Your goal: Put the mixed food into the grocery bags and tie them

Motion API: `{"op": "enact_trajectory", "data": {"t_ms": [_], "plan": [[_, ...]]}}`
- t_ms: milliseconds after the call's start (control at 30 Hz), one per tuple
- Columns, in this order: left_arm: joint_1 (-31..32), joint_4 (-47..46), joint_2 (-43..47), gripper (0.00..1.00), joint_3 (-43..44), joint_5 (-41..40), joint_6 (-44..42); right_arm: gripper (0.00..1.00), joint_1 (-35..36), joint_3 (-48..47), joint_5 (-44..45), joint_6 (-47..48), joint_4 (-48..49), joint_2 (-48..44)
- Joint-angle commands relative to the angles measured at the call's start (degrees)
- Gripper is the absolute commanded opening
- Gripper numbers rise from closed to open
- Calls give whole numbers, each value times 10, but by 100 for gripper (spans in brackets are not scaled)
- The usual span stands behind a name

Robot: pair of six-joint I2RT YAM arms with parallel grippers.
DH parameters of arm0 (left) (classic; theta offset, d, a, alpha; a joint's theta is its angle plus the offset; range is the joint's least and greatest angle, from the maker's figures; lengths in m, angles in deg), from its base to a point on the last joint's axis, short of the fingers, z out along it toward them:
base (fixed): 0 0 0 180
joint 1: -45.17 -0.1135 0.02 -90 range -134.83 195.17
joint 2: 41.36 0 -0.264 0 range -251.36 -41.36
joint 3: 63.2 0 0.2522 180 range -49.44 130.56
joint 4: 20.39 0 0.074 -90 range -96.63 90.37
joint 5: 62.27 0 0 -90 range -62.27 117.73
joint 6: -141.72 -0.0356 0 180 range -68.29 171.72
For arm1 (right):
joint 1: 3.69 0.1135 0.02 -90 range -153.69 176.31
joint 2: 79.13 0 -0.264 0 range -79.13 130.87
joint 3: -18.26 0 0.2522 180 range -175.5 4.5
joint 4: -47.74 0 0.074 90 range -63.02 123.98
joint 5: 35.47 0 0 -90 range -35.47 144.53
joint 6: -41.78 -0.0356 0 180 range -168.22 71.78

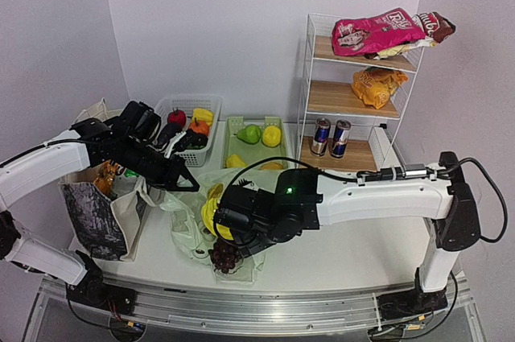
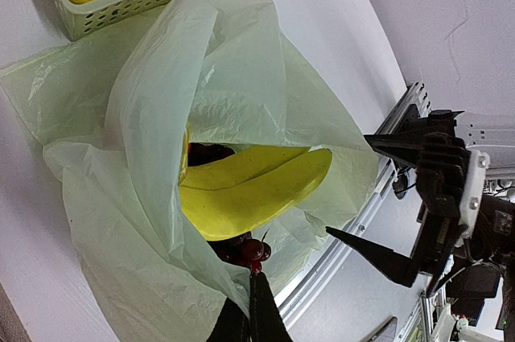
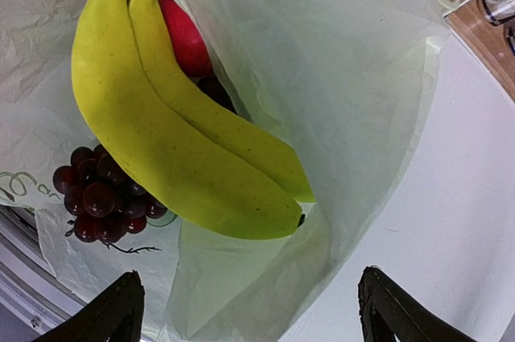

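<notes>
**Bag [image 1: 181,229] pinched at left, under wide-open right gripper [image 3: 249,272]**

Lies crumpled on table [image 1: 362,253] near front edge, just right of tote [image 1: 96,213]. Carries bananas [image 3: 177,141], grapes [image 3: 100,193] and apple [image 3: 185,36] at its mouth: bananas across middle, grapes touching them on side toward table's edge, apple half hidden behind. Gripped at rim by left gripper [image 2: 251,310], fingers clamped tight on thin film, with film rising tent-like over fruit. Right gripper spread wide, grasping nothing, hanging just right of bananas, over bag's edge. Grapes inside bag, lying on film.
</notes>
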Motion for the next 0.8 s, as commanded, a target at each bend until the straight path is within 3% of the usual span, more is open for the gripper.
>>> {"op": "enact_trajectory", "data": {"t_ms": [0, 133, 167, 200, 267, 367, 533, 767], "plan": [[0, -17, -2, 0, 37, -4, -10, 87, -4, 28, -75, -15, 39, 0], [1, -20, -2, 0, 32, -2, -8, 77, -7, 34, -90, -30, 46, 13], [1, -21, -2, 0, 31, -2, -8, 67, -11, 34, -84, -30, 47, 17], [1, -21, -2, 0, 30, -1, -7, 49, -15, 36, -80, -31, 50, 19], [1, -17, -2, 0, 32, 0, -10, 22, -28, 46, -78, -29, 58, 12], [1, -6, 1, 0, 39, -18, -27, 2, -46, 79, -52, -9, 53, -26], [0, -1, 17, 0, 36, -89, -58, 0, -52, 98, 68, 9, -11, -102], [-4, -7, 31, 0, 62, -168, -98, 0, -49, 55, 145, 68, -48, -145]]}}
